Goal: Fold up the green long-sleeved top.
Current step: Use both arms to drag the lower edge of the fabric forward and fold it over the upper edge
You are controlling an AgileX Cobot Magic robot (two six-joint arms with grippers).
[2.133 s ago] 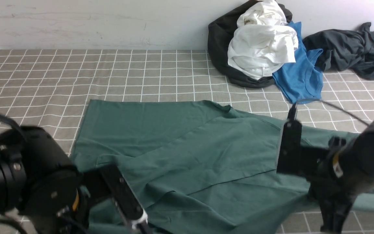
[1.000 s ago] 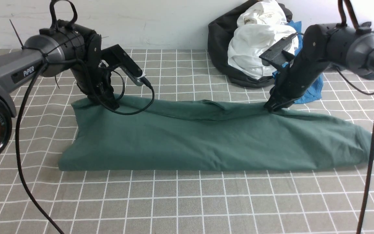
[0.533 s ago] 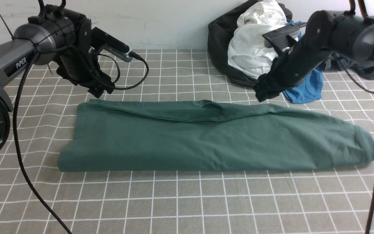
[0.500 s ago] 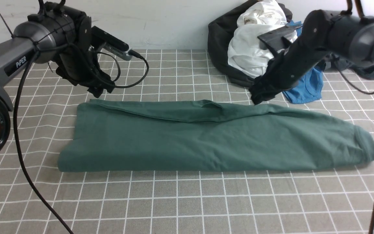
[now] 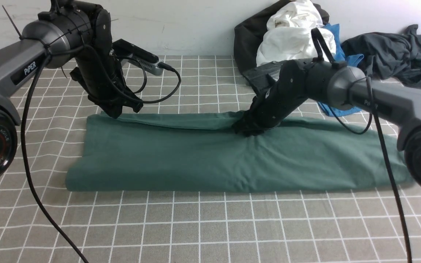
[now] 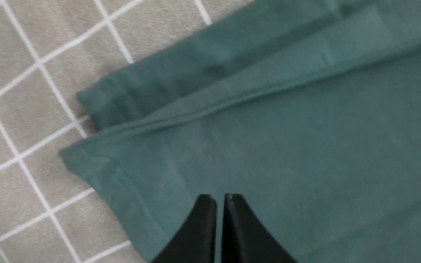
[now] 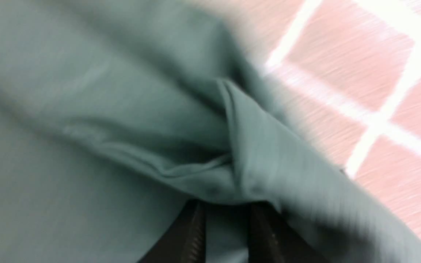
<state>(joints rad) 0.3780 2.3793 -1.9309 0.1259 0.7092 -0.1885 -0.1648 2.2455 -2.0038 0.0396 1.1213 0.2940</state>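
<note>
The green long-sleeved top (image 5: 232, 160) lies folded into a long band across the checked cloth. My left gripper (image 5: 118, 114) hangs at the band's far left corner. In the left wrist view it (image 6: 219, 197) is shut, with nothing between its tips, just above the green top (image 6: 305, 128) near its hemmed corner. My right gripper (image 5: 246, 130) presses into the middle of the band's far edge. In the right wrist view it (image 7: 227, 204) is closed on a bunched fold of the top (image 7: 203, 171), and the fold hides its tips.
A pile of clothes sits at the back right against the wall: a black garment (image 5: 245, 47), a white one (image 5: 294, 47), a bright blue shirt (image 5: 338, 91) and a dark grey one (image 5: 393, 54). The checked tablecloth (image 5: 196, 226) stretches in front of the top.
Both grippers let go of the far edge and rose. The left has come back down at the far left corner and shut. The right swung left and down onto the middle fold.
</note>
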